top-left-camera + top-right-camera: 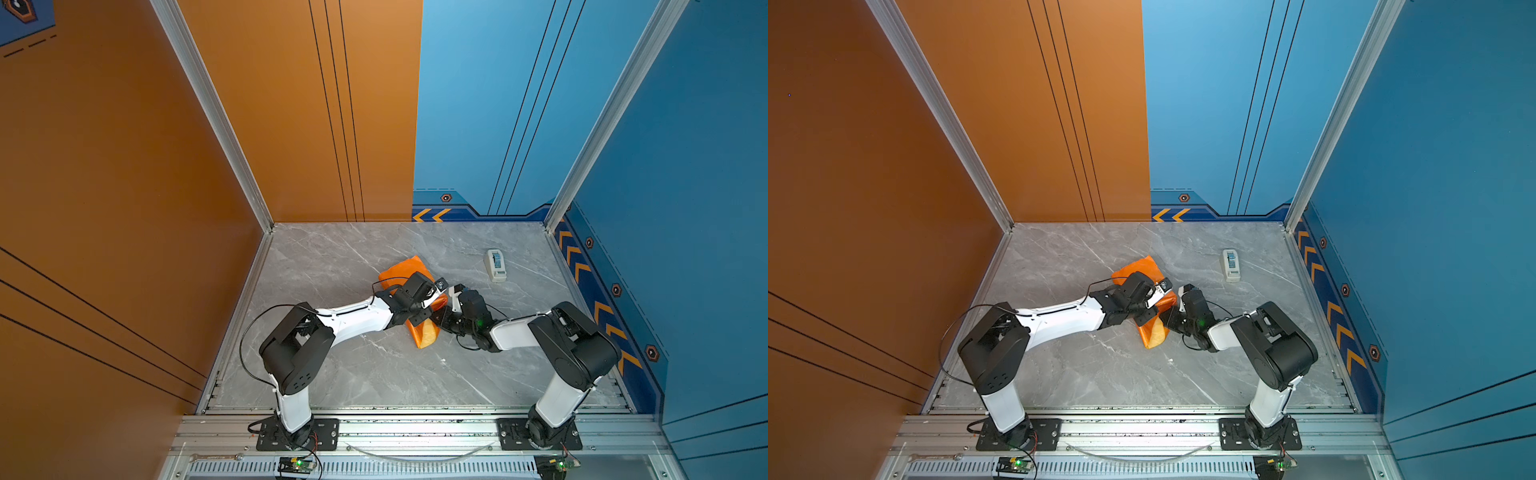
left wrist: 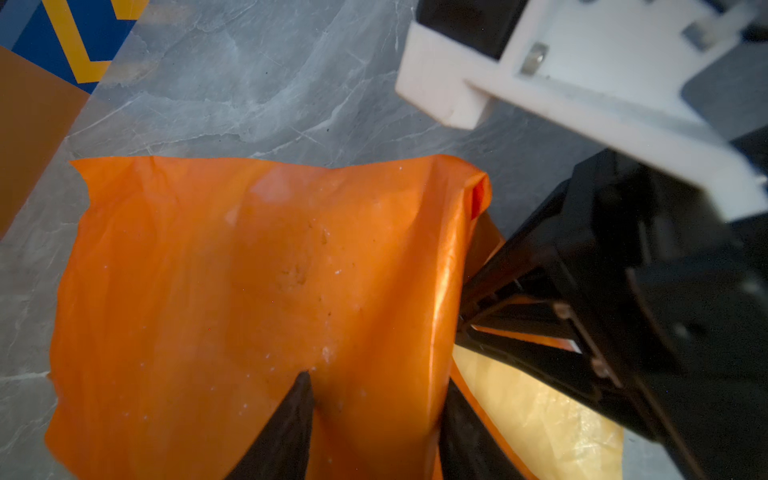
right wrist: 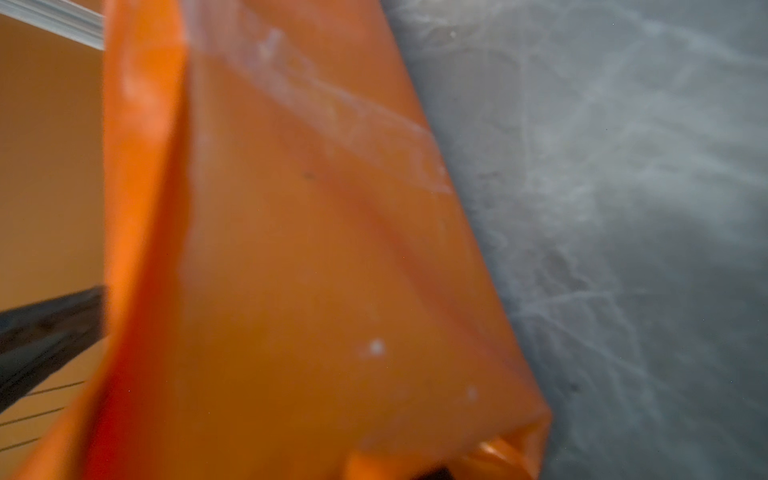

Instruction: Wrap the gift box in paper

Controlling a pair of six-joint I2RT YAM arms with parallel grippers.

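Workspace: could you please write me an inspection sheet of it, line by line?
Surface: grey marble table; no spill seen.
Job's things: paper folded into an orange bundle, yellow face showing at one end; box not seen.
Clutter: tape dispenser far right, apart from the paper; wrench on the front rail.
Tools: left tool part open around a paper ridge; right tool at the paper's edge, jaws nearly together, grip unclear.
Cables: black cable loops beside the left arm.
Surroundings: orange wall, blue wall.
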